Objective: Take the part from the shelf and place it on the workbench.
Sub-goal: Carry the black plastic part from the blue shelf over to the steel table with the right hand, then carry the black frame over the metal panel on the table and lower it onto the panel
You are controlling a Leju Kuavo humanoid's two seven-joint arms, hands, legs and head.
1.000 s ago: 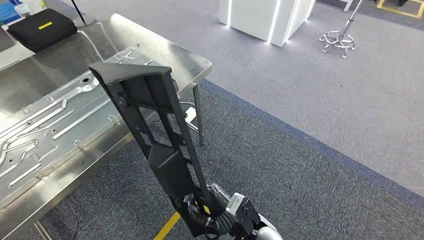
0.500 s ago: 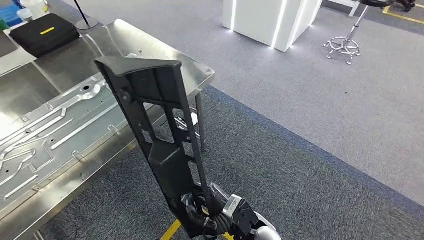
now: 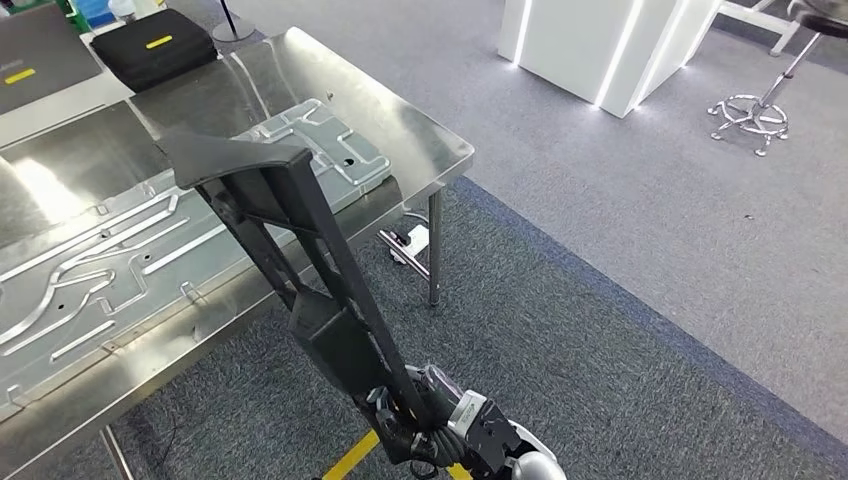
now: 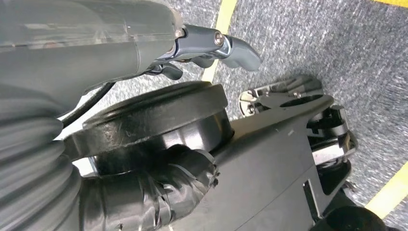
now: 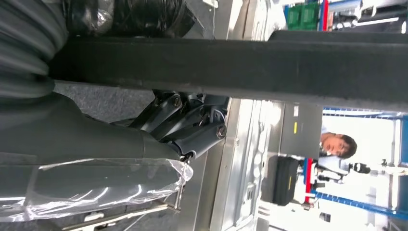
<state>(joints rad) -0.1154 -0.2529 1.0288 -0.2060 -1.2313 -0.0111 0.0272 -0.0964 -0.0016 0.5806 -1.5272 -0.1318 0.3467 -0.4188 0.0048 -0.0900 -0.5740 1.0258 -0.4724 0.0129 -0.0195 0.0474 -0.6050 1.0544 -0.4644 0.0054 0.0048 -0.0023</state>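
Observation:
A long black plastic part [image 3: 290, 250] with ribs and cut-outs stands tilted up and to the left, and my right hand [image 3: 428, 428] grips its lower end. Its wide top end hangs over the front edge of the steel workbench [image 3: 425, 135]. In the right wrist view the part [image 5: 240, 62] crosses as a dark bar, with my fingers [image 5: 192, 125] wrapped under it. My left hand [image 4: 207, 45] hangs above grey carpet, the part's near end between its fingers and thumb.
A stamped metal panel [image 3: 120, 250] covers much of the bench, with a black case [image 3: 165, 50] and a grey case [image 3: 40, 60] at the back. A white pillar [image 3: 600, 50] and a stool base [image 3: 750, 110] stand on the carpet to the right. A person [image 5: 337, 144] is beyond the bench.
The whole view has shifted, so the bench now sits further right and nearer. The part's top now leans further left over the bench. My right hand keeps its hold.

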